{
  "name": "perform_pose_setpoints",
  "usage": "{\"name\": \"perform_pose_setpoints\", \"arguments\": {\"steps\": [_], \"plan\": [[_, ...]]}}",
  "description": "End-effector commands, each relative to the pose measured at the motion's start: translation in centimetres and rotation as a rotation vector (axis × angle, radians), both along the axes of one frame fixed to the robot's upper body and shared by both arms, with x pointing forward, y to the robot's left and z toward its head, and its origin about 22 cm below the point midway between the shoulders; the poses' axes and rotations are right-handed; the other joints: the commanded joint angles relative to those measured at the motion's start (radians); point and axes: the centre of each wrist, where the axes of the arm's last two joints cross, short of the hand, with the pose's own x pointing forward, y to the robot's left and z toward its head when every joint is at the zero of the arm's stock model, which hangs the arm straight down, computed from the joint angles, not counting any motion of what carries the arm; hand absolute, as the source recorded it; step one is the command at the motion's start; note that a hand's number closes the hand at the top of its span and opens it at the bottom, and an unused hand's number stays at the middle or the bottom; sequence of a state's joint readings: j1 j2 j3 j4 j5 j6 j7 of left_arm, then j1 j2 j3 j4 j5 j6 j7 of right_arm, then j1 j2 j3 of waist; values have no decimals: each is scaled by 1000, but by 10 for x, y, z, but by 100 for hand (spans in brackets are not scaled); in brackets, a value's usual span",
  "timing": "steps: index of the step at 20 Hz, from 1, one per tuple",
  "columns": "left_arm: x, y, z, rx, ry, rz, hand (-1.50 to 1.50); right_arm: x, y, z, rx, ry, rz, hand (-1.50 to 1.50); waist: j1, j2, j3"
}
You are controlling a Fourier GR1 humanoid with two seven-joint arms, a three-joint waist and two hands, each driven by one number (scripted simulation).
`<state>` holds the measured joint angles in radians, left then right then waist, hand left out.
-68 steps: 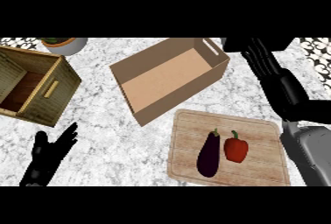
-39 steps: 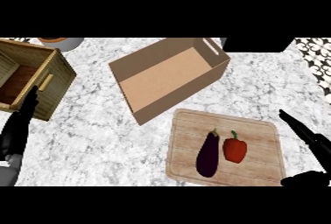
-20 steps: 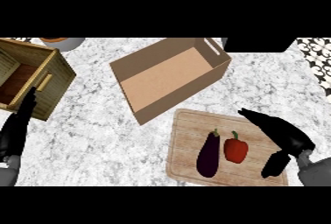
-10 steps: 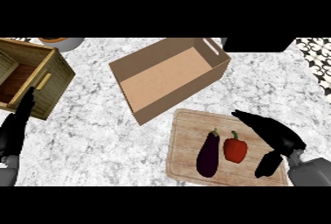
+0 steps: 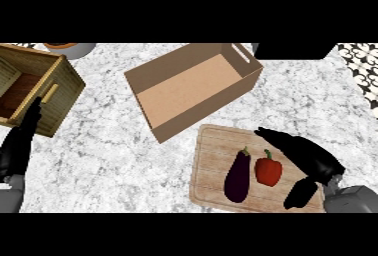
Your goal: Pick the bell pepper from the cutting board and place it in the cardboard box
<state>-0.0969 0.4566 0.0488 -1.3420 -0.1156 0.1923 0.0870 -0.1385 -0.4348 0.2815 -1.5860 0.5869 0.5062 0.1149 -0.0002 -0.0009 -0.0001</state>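
Red bell pepper [image 5: 269, 170] on the cutting board [image 5: 214, 150], touching nothing but wood, just beside a purple eggplant [image 5: 238, 176]. Right robot hand [image 5: 304, 159] close on the other side, fingers spread wide, holding nothing. Might bump the eggplant or push the pepper away. Left robot hand [image 5: 18, 145] resting open at the edge. Cardboard box [image 5: 184, 90] open, waiting.

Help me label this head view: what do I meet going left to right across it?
Left hand → wooden crate → cardboard box → eggplant → bell pepper → right hand.
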Motion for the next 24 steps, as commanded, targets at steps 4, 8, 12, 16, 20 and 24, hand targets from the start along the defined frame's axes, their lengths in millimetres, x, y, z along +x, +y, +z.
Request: {"name": "perform_pose_setpoints", "arguments": {"steps": [4, 8, 12, 16, 20, 24], "plan": [[13, 15, -12, -19, -11, 16, 0, -12, 21, -12, -97, 39, 17, -150, -5, 2, 0], [-6, 2, 3, 0, -7, 5, 0, 2, 31, -25, -143, 82, -31, -150, 4, 1, 0], [-5, 1, 0, -1, -2, -10, 0, -4, 42, -48, -150, 95, -56, -150, 2, 1, 0], [-6, 1, 14, 7, -4, -5, 0, 12, 51, -44, -159, -98, -82, 150, 11, 0, 1], [-3, 2, -11, 5, -13, -13, 0, 5, 47, -67, -200, -173, -85, 150, 3, 2, 0], [-3, 2, -9, 7, -4, 5, 0, 16, 19, -51, -209, -283, -107, 150, 2, 1, 0]]}}
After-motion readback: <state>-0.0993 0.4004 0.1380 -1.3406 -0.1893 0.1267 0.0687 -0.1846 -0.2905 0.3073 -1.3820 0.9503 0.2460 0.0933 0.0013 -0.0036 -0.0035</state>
